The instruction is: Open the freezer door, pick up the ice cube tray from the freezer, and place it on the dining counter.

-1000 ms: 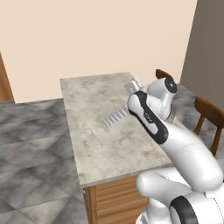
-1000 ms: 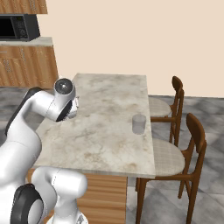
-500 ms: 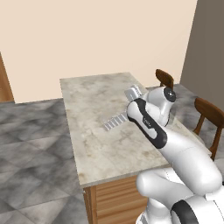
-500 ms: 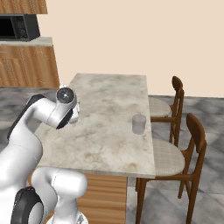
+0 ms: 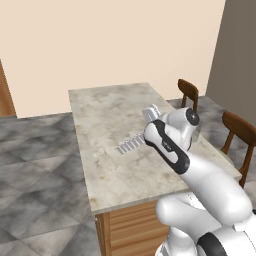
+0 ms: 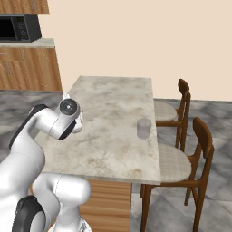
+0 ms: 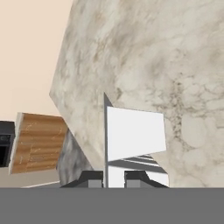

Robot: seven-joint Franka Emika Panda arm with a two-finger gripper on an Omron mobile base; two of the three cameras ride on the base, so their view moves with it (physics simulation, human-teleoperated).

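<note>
My gripper is shut on the ice cube tray, gripping its thin edge between the two fingertips. In the hand view the tray shows as a white slab standing on edge over the marbled top. From the left base view the ice cube tray sticks out to the left of my wrist, tilted, low over the middle of the dining counter. Whether it touches the stone I cannot tell. The dining counter stretches away in front of me. The freezer and the freezer door are out of view.
A clear glass stands near the counter's right edge. Two brown wooden chairs line that side. A microwave sits on wooden cabinets at the far left. Grey tiled floor surrounds the island.
My arm has sunk and drawn back a little, carrying the tray lower toward the counter top. The grip has stayed shut.
</note>
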